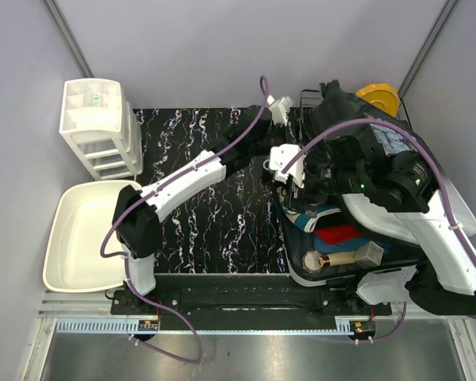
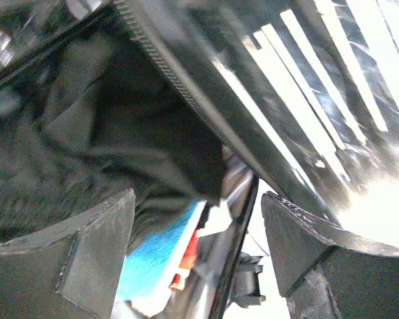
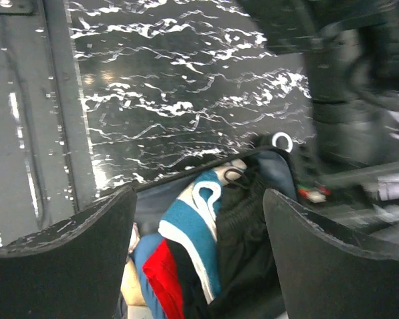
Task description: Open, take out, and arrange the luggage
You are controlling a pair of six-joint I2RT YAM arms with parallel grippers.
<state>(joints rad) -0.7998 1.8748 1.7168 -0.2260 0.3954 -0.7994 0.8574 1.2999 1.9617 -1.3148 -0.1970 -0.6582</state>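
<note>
The luggage lies open at the right of the black marbled mat, its lid raised. Inside are a blue, white and red garment, a black garment and a bottle with a gold cap. My left gripper is open at the case's far left edge, just under the lid's zip edge, with the dark lining and a strip of blue and red cloth seen between its fingers. My right gripper hangs open over the clothes, holding nothing.
A white tub sits at the left, with a white drawer unit behind it. A black wire rack and a yellow object stand behind the case. The marbled mat spreads between tub and case.
</note>
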